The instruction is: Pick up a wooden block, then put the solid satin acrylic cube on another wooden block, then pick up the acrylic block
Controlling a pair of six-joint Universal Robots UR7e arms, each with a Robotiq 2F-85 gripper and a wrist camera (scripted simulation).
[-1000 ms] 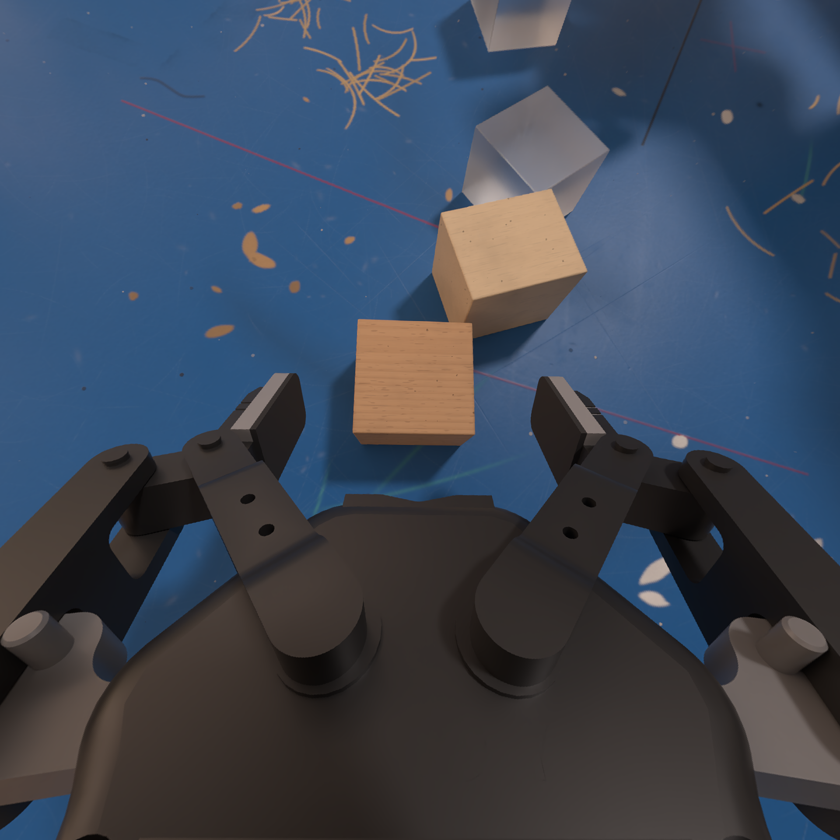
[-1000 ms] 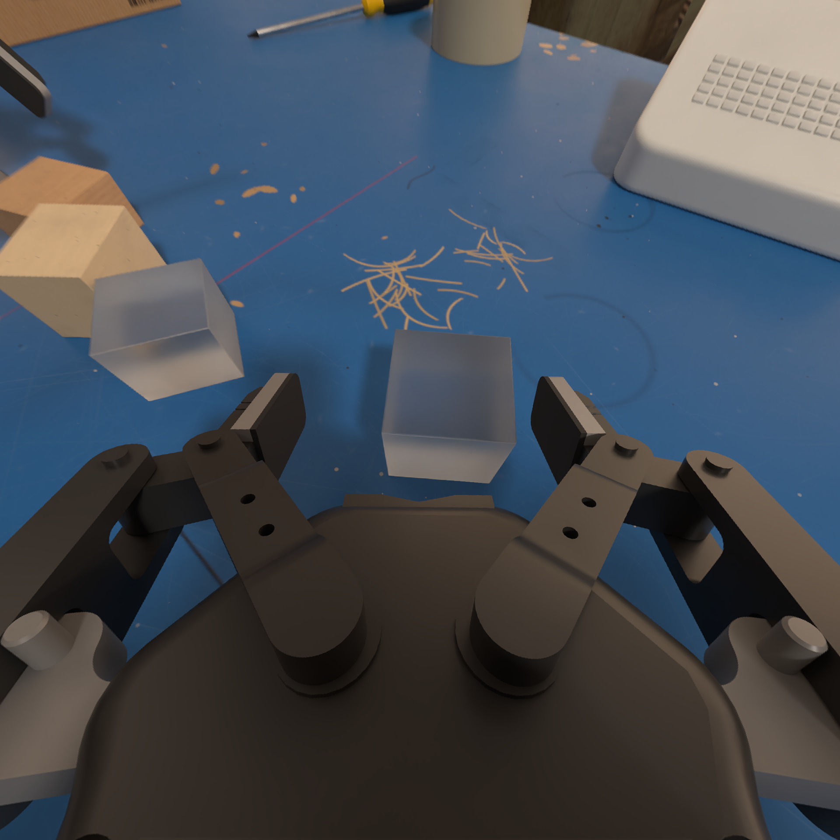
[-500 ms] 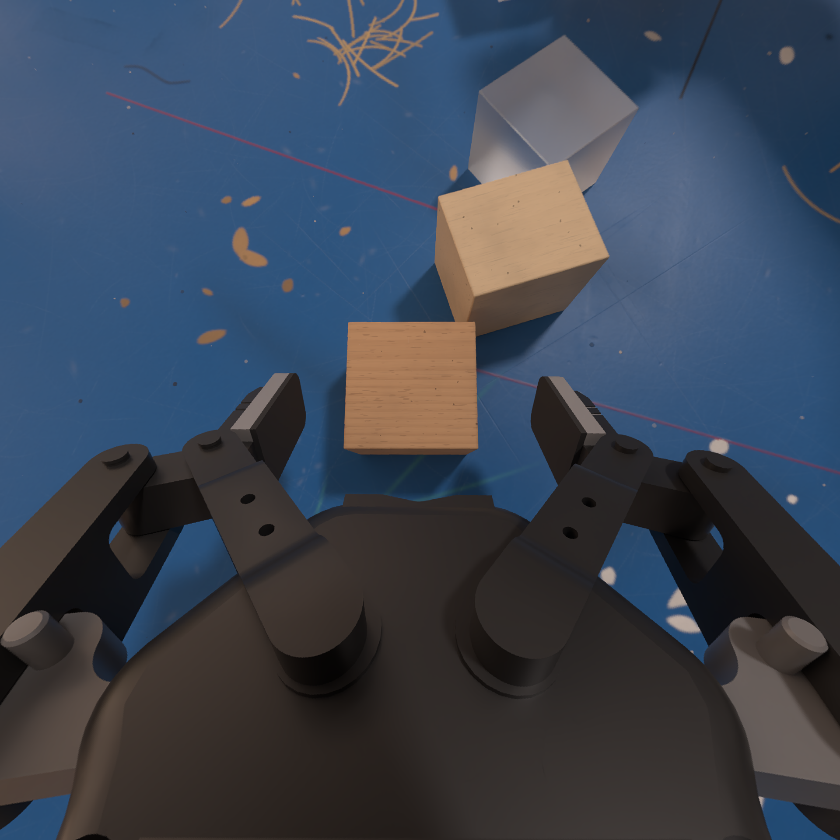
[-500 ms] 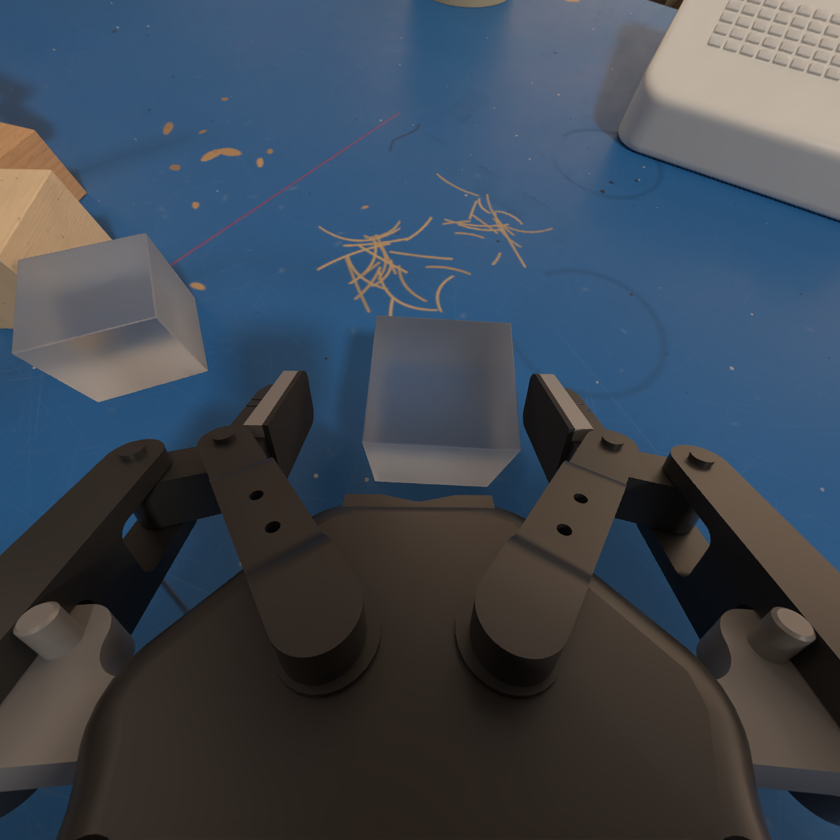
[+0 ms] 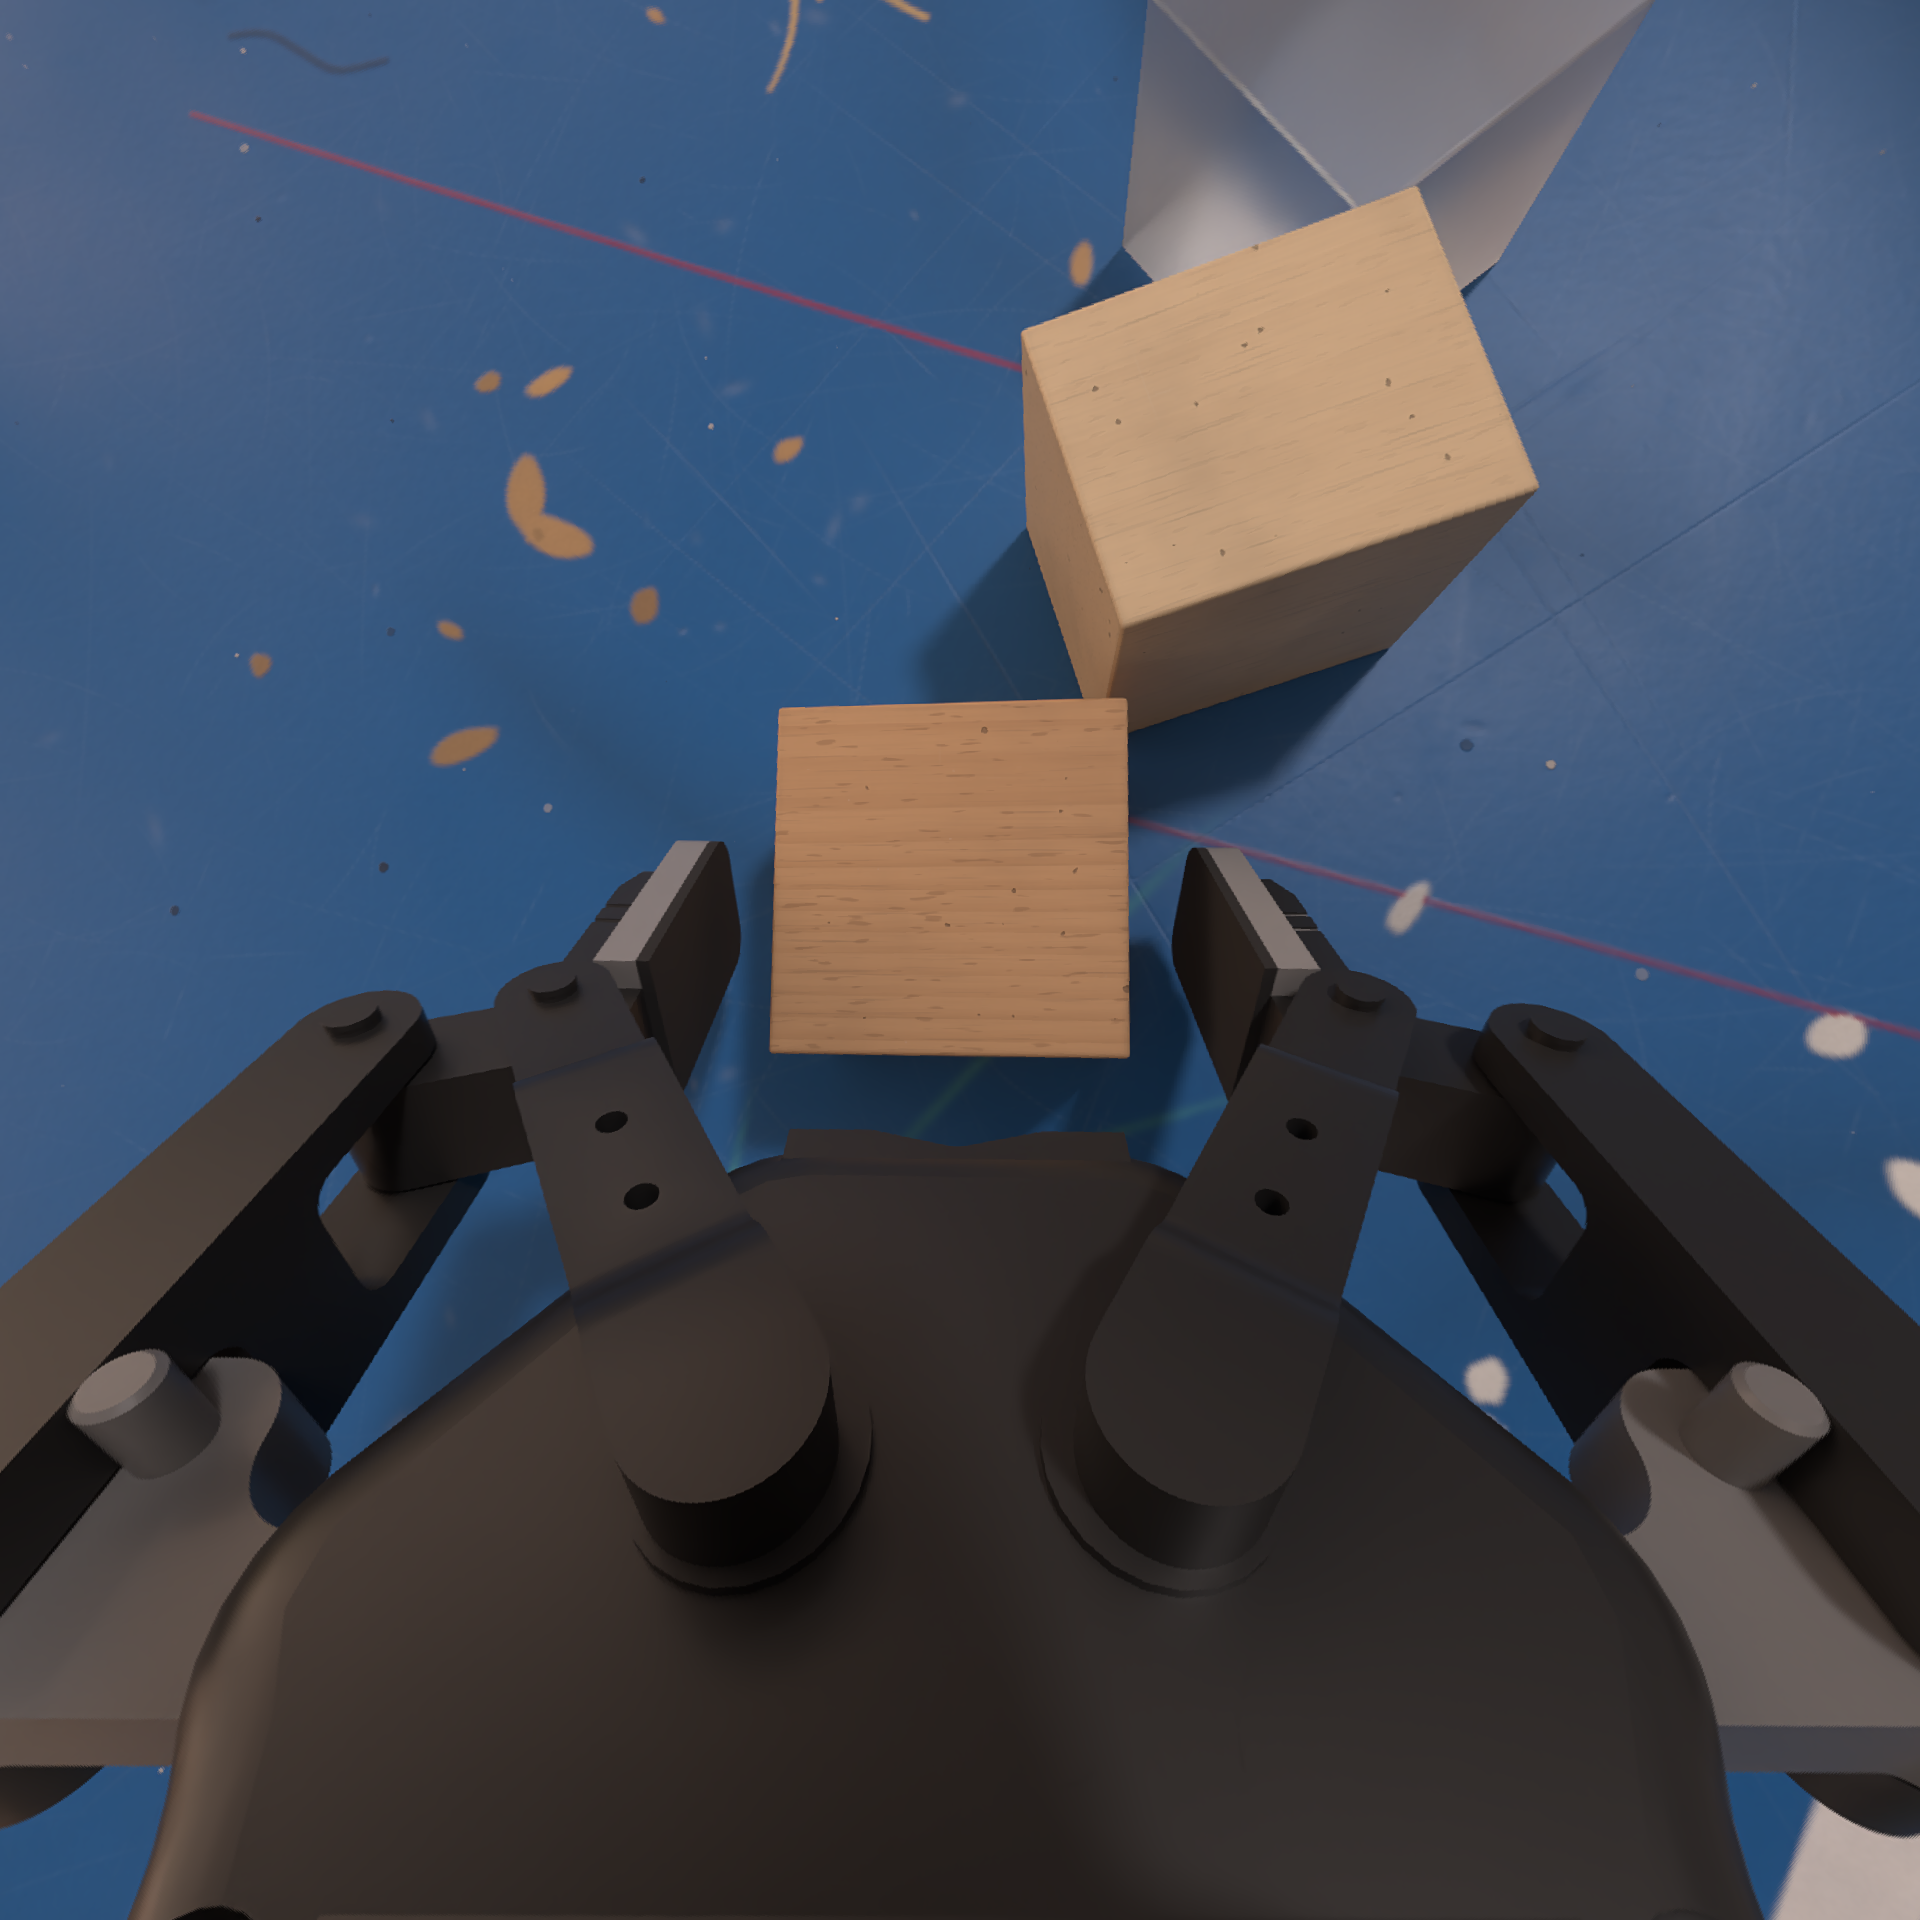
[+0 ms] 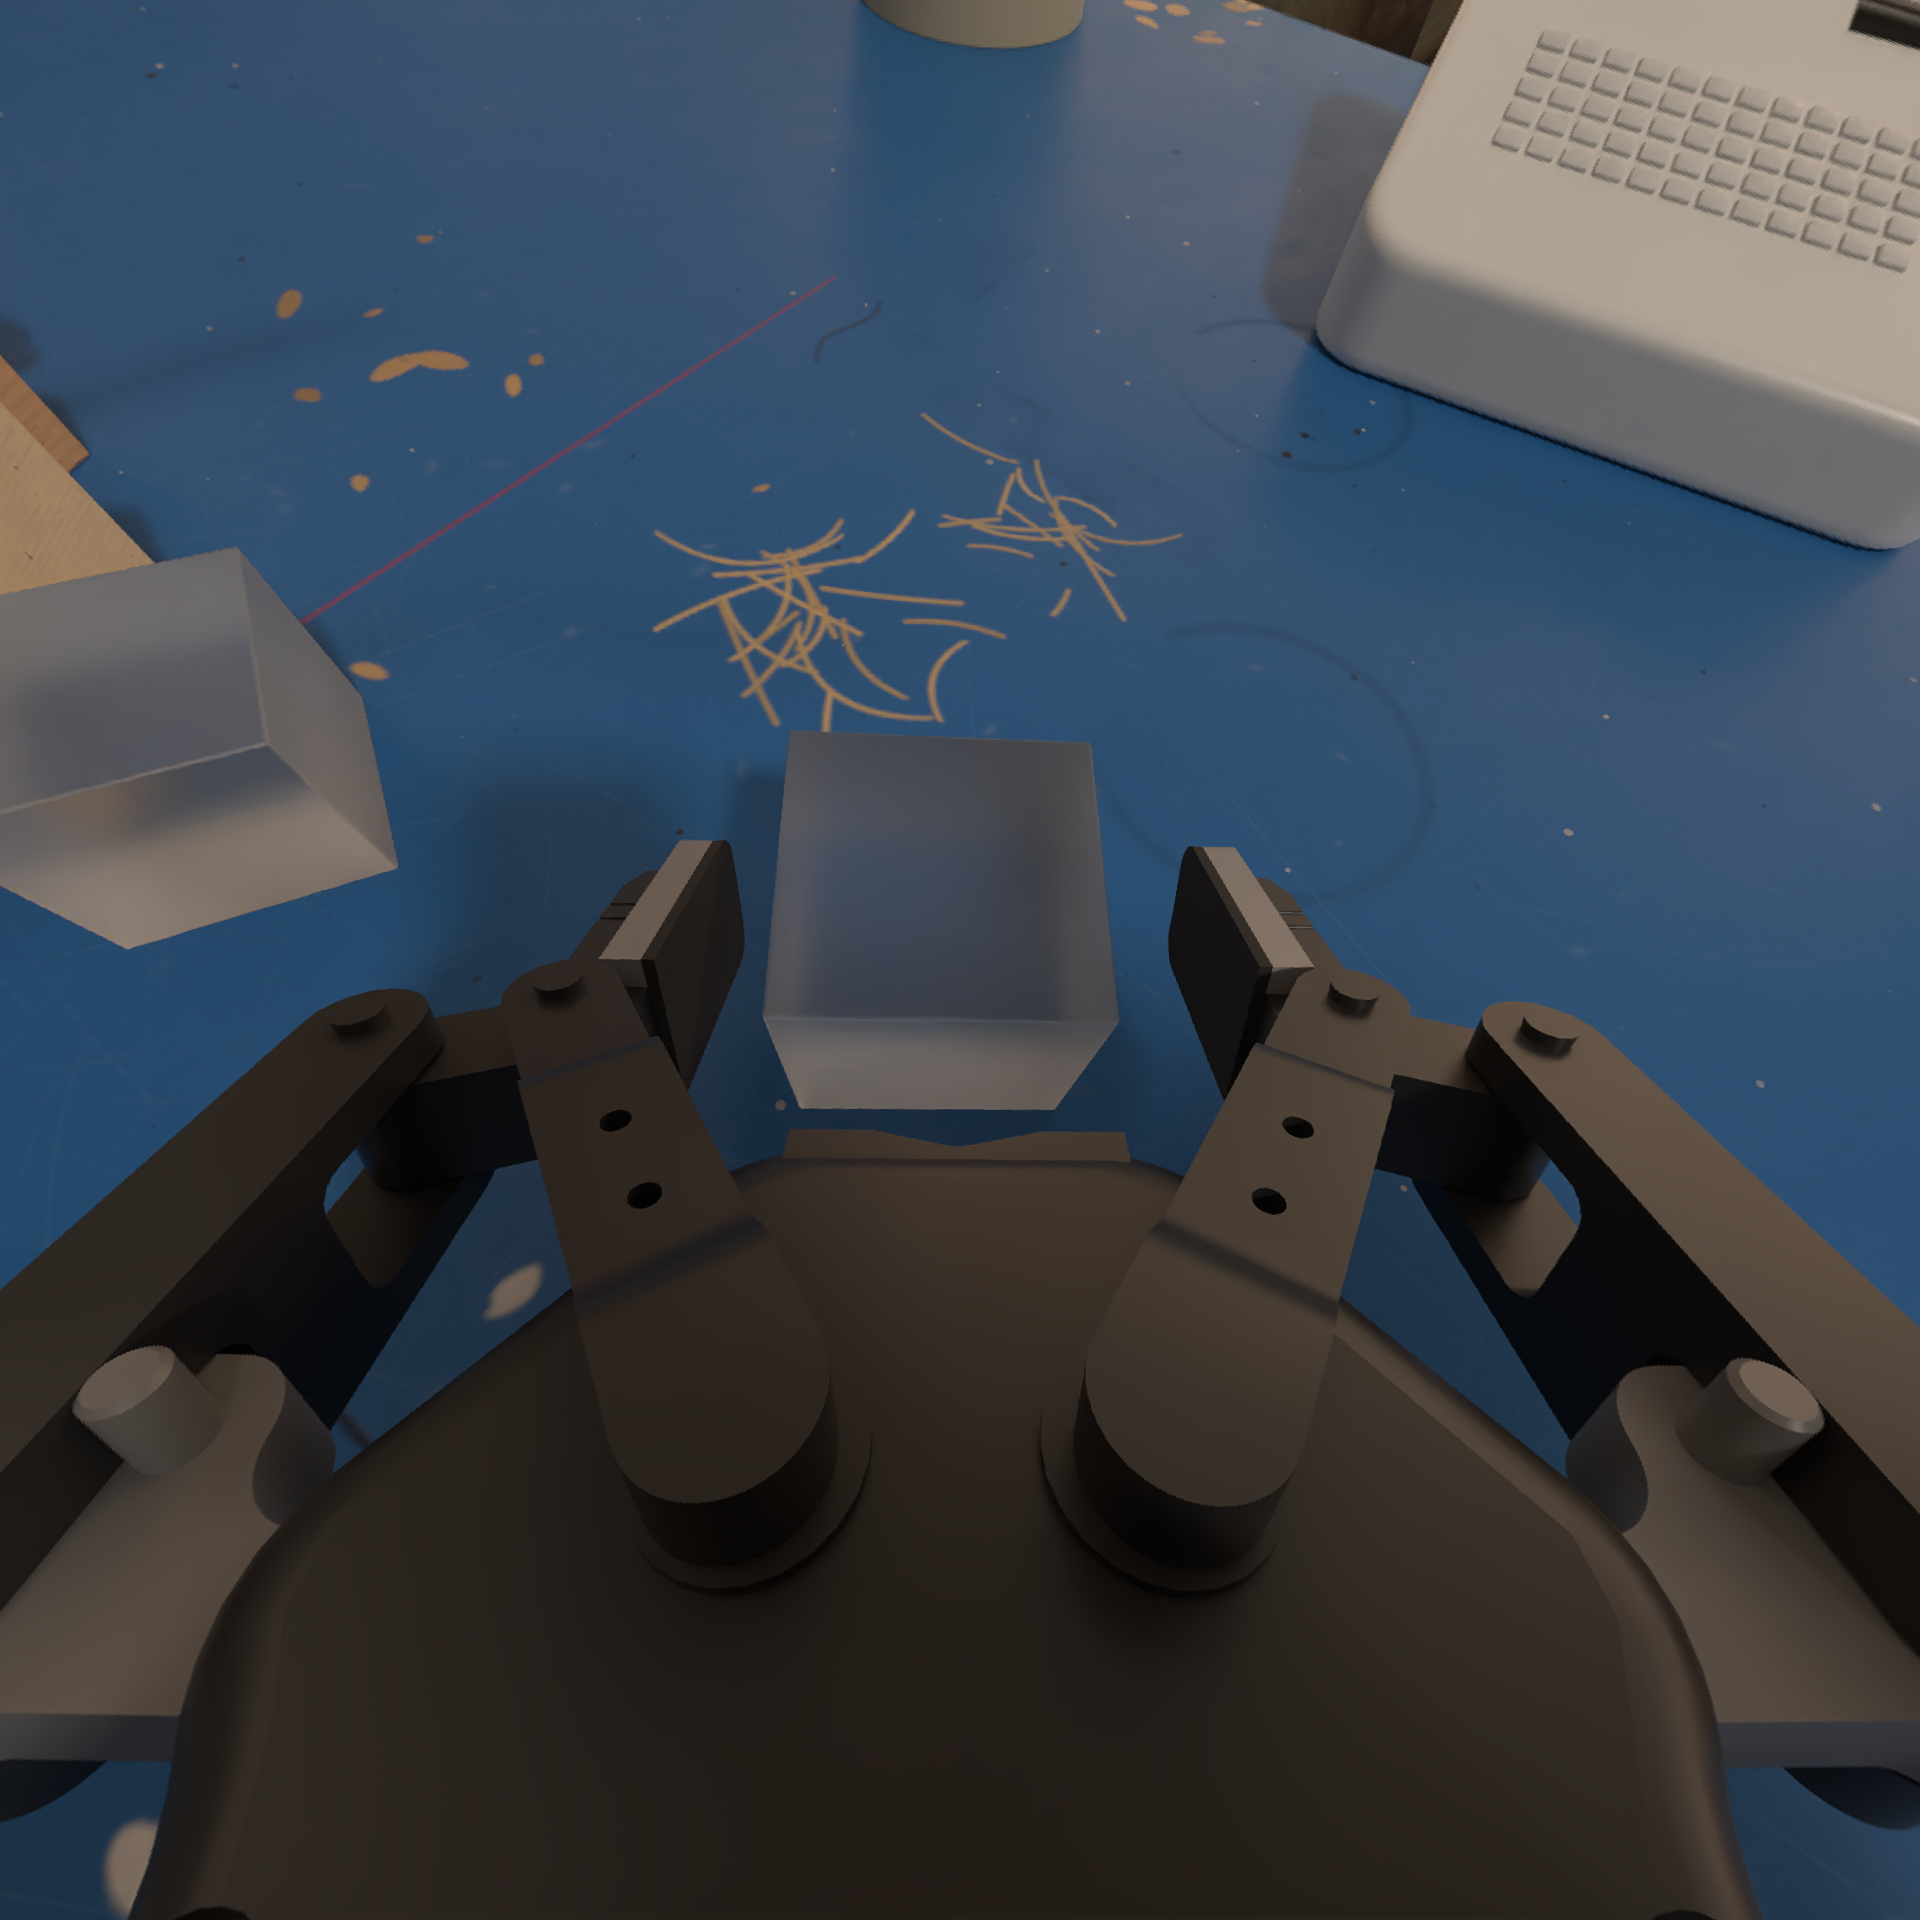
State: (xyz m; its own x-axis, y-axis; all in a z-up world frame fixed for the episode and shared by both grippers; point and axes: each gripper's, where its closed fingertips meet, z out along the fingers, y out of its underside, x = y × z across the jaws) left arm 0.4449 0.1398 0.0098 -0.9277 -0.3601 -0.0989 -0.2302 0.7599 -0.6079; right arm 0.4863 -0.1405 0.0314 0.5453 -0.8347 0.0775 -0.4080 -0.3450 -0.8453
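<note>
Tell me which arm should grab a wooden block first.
Left. The left gripper is open and straddles the darker wooden block. The right gripper is open around a frosted acrylic cube instead.

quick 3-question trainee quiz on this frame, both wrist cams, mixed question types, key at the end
1. True or false: the left gripper is shut on the darker wooden block.
2. Multiple choice: what sits between the right gripper fingers? A) a wooden block B) a frosted acrylic cube C) a screwdriver
3. Fill in: in the left wrist view, the paler wooden block lies between the darker block and a second ____ cube.

Key
1. False: the jaws are open, with a gap showing on each side of the block.
2. B
3. acrylic
</note>
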